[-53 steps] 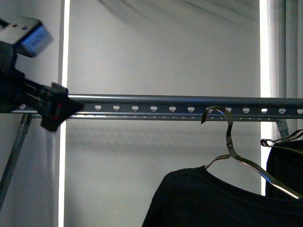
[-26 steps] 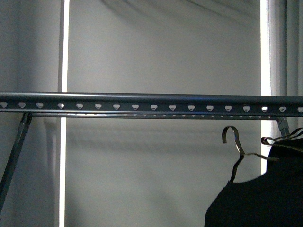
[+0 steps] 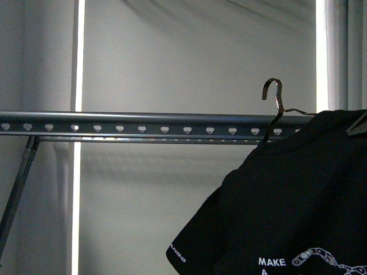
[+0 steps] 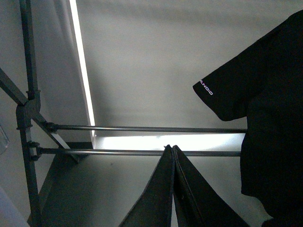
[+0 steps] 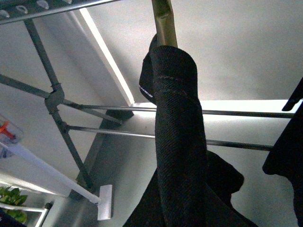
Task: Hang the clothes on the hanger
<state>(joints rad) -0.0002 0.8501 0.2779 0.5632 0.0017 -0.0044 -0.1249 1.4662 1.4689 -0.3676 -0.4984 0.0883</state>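
Observation:
The clothes, a black T-shirt [image 3: 298,195] with white "MAKE A" lettering, hang on a metal hanger [image 3: 273,94] at the right of the front view. The hook stands above the perforated rail [image 3: 143,126], in front of it and not resting on it. In the right wrist view the hanger's neck [image 5: 163,19] rises out of bunched black cloth [image 5: 177,123]; the cloth hides my right gripper, which is shut on the hanger. My left gripper [image 4: 169,147] is shut and empty, low and apart from the shirt's sleeve [image 4: 236,90].
The rail spans the whole front view with a slanted leg [image 3: 17,189] at the left. Two thin horizontal rods [image 4: 142,128] cross lower down on the rack. Another dark garment [image 5: 289,142] hangs at the edge of the right wrist view.
The shirt on its hanger shifted right and then rose, so the hook now stands above the rail. My left arm has left the front view.

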